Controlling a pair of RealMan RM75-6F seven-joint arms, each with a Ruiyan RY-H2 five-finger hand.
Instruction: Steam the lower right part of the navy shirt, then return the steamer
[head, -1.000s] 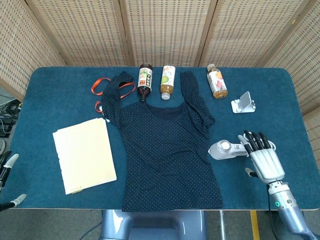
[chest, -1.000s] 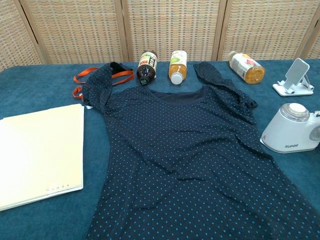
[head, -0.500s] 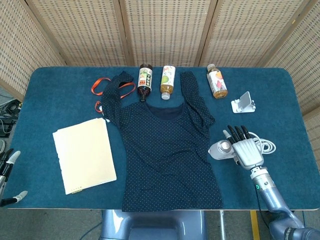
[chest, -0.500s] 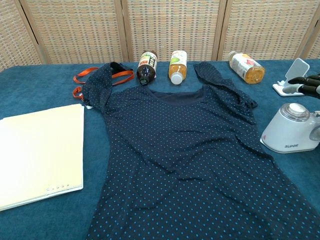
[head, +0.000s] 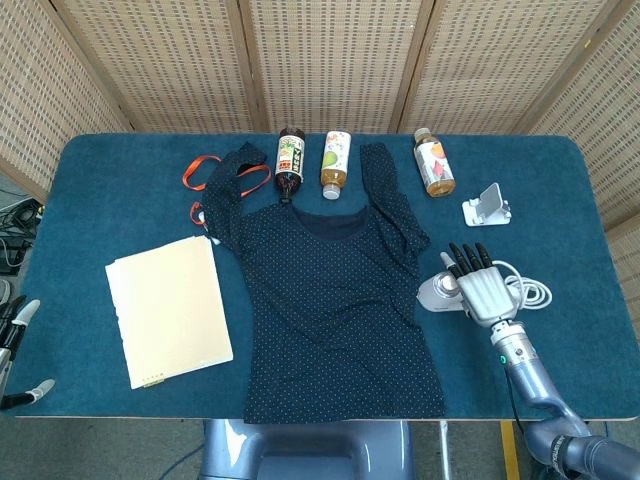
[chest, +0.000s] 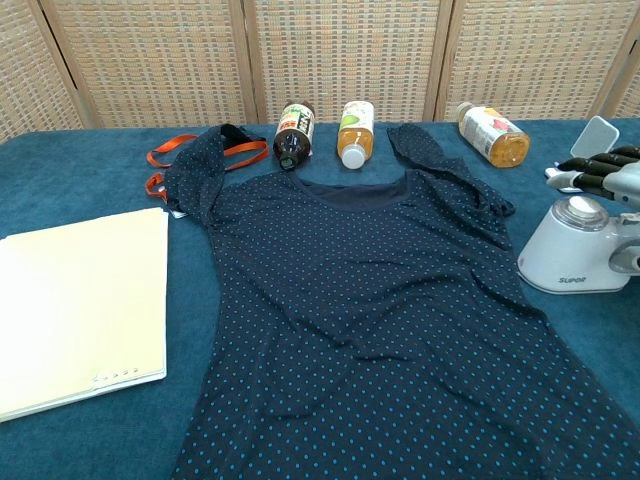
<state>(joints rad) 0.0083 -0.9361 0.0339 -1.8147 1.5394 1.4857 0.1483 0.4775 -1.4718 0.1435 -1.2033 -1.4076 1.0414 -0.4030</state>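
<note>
The navy dotted shirt (head: 335, 300) lies flat in the middle of the table, collar toward the bottles; the chest view shows it too (chest: 380, 340). The white steamer (head: 437, 293) lies just off the shirt's right edge, and it fills the right side of the chest view (chest: 572, 258). My right hand (head: 482, 290) lies on top of the steamer's handle, dark fingers (chest: 598, 165) stretched forward over its head. The thumb is hidden. My left hand (head: 14, 330) hangs off the table's left front corner with its fingers apart, holding nothing.
Three bottles (head: 335, 163) lie behind the collar. A white phone stand (head: 487, 206) sits at the right rear. A cream folder (head: 168, 308) lies to the left, and an orange lanyard (head: 200, 168) is near the sleeve. The steamer's white cord (head: 535, 294) loops to the right.
My right hand has moved forward and left from beside the steamer onto its handle. The steamer has shifted slightly toward the shirt. The left hand has barely moved.
</note>
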